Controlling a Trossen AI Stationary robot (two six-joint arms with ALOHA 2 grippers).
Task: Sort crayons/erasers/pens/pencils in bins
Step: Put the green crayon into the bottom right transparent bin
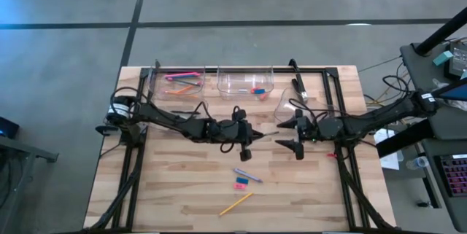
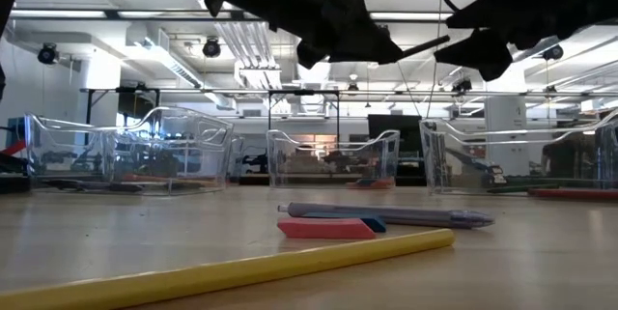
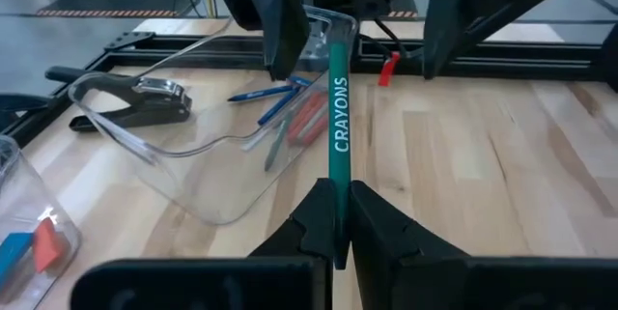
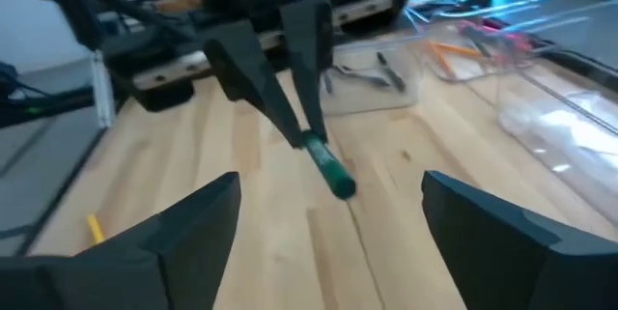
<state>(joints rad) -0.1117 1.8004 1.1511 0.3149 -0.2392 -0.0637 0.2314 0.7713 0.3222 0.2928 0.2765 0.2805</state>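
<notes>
Green crayon offered between the two arms, above the bench

The left gripper pinches a green crayon at one end; its long axis points straight toward the right gripper, whose fingers are spread wide, not touching it.

A wooden surface fills the lower middle of the high view, grey floor around it, a black frame on top.

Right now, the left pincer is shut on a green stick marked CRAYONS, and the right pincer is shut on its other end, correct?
Not quite: the right pincer is open and holds nothing, as the right wrist view shows. The left pincer is indeed shut on the green stick marked CRAYONS.
</notes>
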